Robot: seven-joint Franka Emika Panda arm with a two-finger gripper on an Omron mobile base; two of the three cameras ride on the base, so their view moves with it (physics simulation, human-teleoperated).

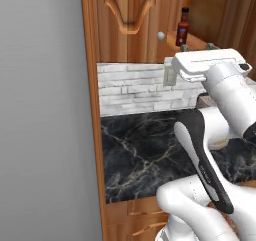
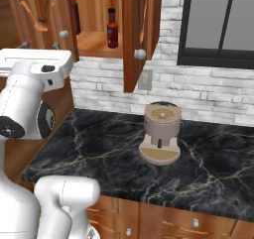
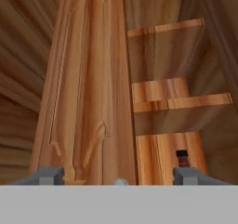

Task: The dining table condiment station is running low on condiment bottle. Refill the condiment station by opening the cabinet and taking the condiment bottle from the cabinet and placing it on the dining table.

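Two carved wooden cabinet [image 2: 134, 34] doors, only the right one open; slim condiment bottle [image 2: 112, 29] inside.

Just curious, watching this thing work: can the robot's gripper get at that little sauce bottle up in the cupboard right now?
Probably yes. Only the right cabinet door stands swung open, and the condiment bottle stands upright near the shelf's front edge with nothing before it. The gripper, jaws wide open, sits by the left door's knob, so it must shift sideways first.
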